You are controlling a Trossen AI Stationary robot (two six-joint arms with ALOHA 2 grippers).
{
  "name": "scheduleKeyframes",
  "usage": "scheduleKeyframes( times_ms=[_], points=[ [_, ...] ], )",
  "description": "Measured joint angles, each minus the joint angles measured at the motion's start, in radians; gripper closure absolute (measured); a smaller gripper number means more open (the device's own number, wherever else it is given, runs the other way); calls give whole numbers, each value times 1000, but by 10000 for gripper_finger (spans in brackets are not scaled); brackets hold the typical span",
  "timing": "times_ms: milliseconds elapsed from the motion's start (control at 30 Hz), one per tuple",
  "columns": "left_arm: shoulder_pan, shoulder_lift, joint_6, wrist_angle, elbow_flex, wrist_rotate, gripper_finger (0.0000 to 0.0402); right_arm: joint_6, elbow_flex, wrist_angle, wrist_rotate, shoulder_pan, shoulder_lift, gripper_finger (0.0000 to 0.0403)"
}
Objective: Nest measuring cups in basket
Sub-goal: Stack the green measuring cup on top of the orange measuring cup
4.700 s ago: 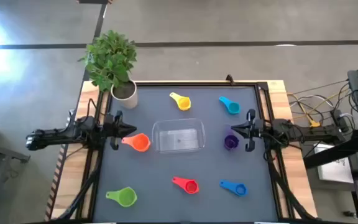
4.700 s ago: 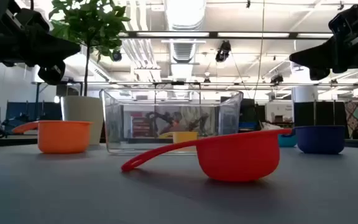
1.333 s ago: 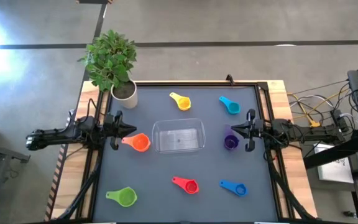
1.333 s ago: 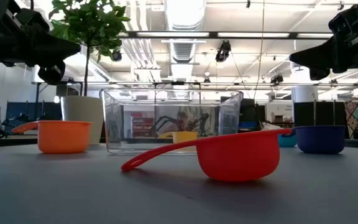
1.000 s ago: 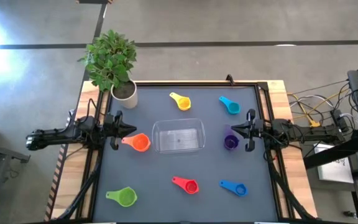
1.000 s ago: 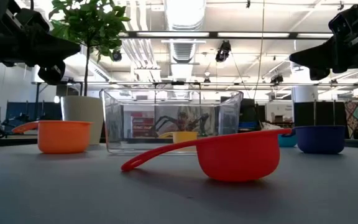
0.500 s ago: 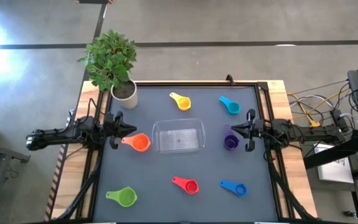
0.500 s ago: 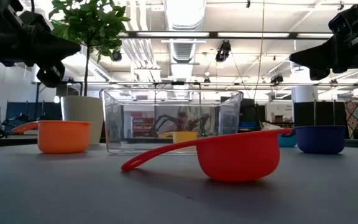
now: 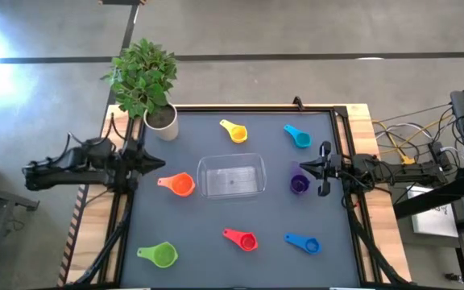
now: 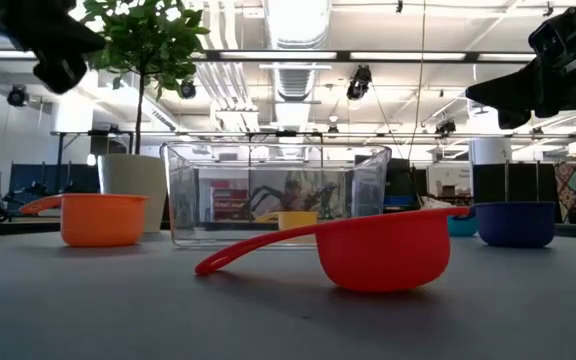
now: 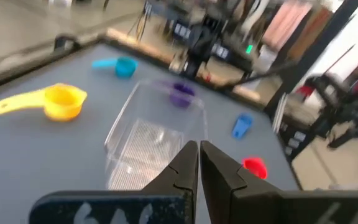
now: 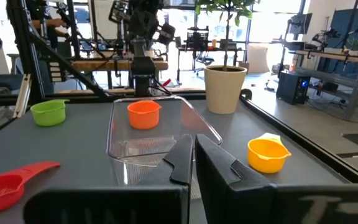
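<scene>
At table centre sits the basket (image 9: pixel 231 176), empty. Left claw (image 9: pixel 158 163), fingers pressed together, hovers at the basket's 9 o'clock, just beyond the orange cup (image 9: pixel 180 184). Right claw (image 9: pixel 306 167), also pinched narrow, hangs at 3 o'clock beside the purple cup (image 9: pixel 298 184).

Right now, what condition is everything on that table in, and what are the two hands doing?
basket: empty, upright.
orange cup: upright, beside the basket.
purple cup: upright, on the table.
red cup: upright, empty.
plant pot: upright.
left hand: shut, holding nothing.
right hand: shut, holding nothing.
</scene>
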Motion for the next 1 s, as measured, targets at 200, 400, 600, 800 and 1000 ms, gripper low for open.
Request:
scheduleKeyframes(
  times_ms=[200,400,600,800,1000],
  points=[
    [-23,256,-22,-241,215,1,402,0,0,0,0,0,0,394],
    [-172,421,-92,-350,302,-7,402,0,0,0,0,0,0,394],
    [-448,486,-314,-372,294,-196,402,0,0,0,0,0,0,394],
    [-738,535,-583,-368,267,-377,402,0,0,0,0,0,0,394],
    [-906,605,-747,-354,260,-454,391,0,0,0,0,0,0,394]
  ],
)
